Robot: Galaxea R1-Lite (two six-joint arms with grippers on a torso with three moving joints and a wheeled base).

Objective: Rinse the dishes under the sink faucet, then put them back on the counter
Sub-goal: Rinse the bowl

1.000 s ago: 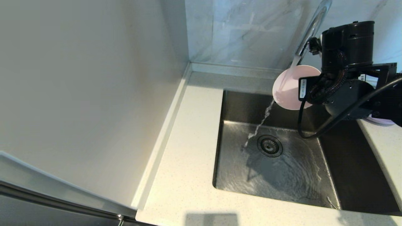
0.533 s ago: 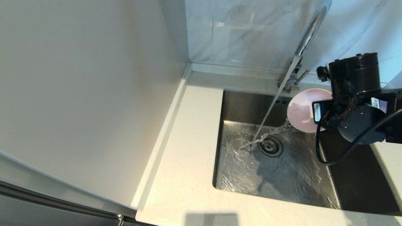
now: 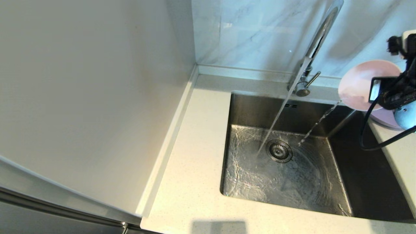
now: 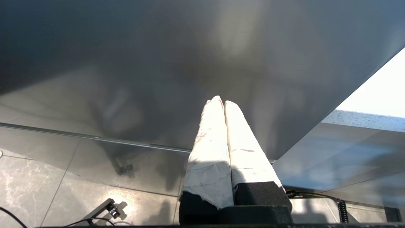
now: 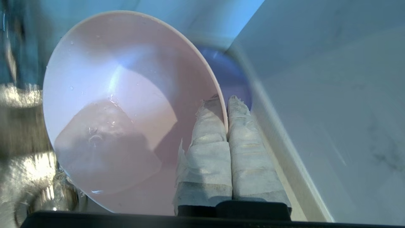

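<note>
Our right claw (image 5: 227,104) is clamped on the rim of the pale pink dish (image 3: 357,85), holding it tilted above the sink's (image 3: 286,169) right edge while water trickles off it into the basin. The faucet (image 3: 317,39) runs. The lavender plate (image 3: 385,119) lies on the bench (image 3: 399,152) beneath. Our left claw (image 4: 224,103) is closed on nothing, away from the sink.
</note>
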